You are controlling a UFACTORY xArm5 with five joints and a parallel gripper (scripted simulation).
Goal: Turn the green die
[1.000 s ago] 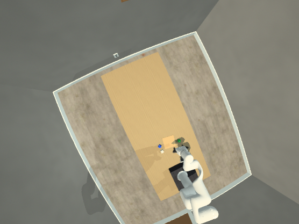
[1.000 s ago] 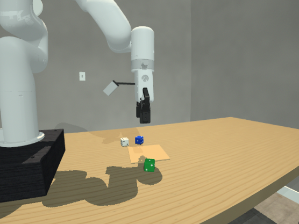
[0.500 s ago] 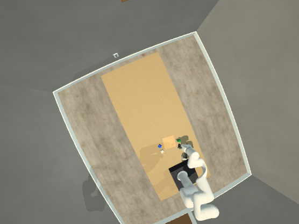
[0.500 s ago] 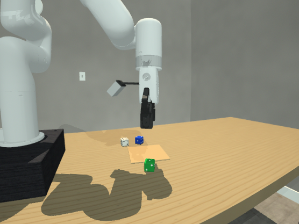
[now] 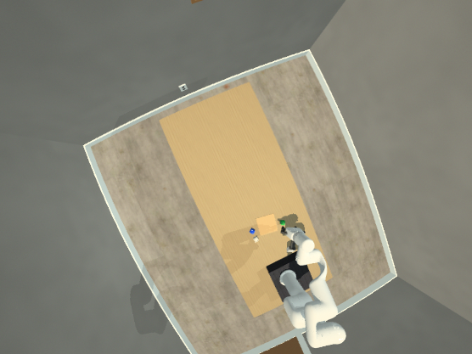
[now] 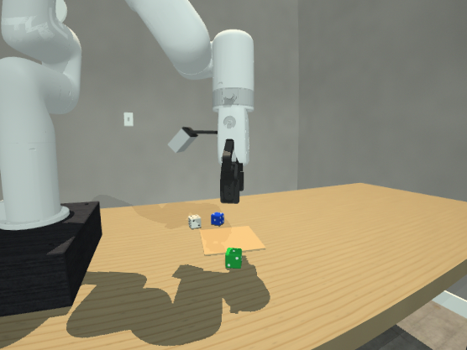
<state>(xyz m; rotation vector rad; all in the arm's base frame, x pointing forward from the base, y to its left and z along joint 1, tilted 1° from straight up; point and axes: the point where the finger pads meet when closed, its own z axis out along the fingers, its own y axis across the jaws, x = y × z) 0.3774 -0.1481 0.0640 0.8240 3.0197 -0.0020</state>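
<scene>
The green die (image 6: 233,258) lies flat on the table just off the near edge of the tan mat (image 6: 231,240); it also shows in the top view (image 5: 282,222) beside the mat (image 5: 266,224). The white die (image 6: 194,222) and the blue die (image 6: 217,218) lie side by side behind the mat, apart from each other; in the top view the white die (image 5: 255,238) and the blue die (image 5: 252,231) lie on the mat's other side. My gripper (image 6: 230,198) is open and empty. It hangs well above the table, pointing down, near the green die in the top view (image 5: 283,229).
The arm's black base block (image 6: 39,253) stands on the table at the left. A small grey camera box (image 6: 181,139) sticks out from the wrist. The table's front edge runs well in front of the green die.
</scene>
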